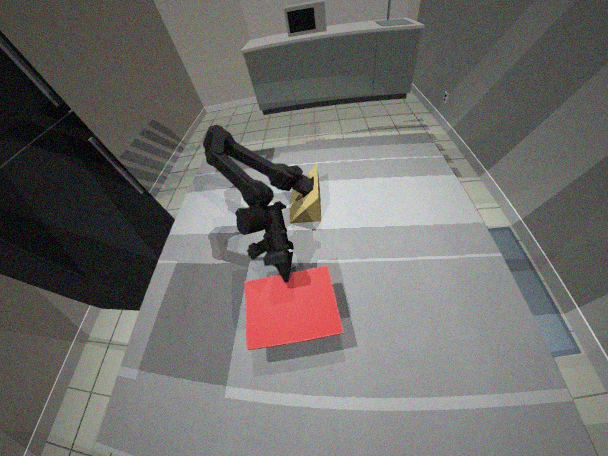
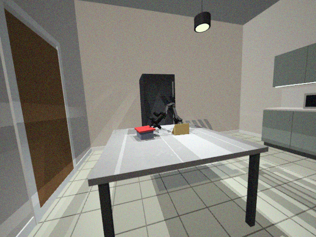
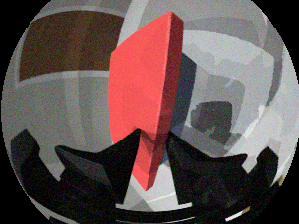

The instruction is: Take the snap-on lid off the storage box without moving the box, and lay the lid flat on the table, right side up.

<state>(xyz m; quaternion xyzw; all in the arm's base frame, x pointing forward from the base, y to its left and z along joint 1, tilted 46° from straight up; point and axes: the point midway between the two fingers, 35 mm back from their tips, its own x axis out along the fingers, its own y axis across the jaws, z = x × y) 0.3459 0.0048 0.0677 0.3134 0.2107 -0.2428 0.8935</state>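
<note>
On the table point(image 1: 400, 325) point(image 2: 182, 153), a black gripper point(image 1: 285, 267) point(image 2: 153, 126) point(image 3: 152, 134) grips the near edge of a red lid point(image 1: 294, 309) point(image 2: 144, 129) point(image 3: 140, 84) atop a blue-gray box point(image 2: 146, 135) point(image 3: 185, 90).

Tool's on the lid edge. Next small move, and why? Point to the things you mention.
Probably a slight straight lift: the tool point(image 1: 287, 279) point(image 2: 151, 127) point(image 3: 152, 134) is shut on the edge of the red lid point(image 1: 294, 312) point(image 2: 144, 129) point(image 3: 140, 79), which still covers the blue-gray storage box point(image 2: 145, 135) point(image 3: 186, 88).
</note>
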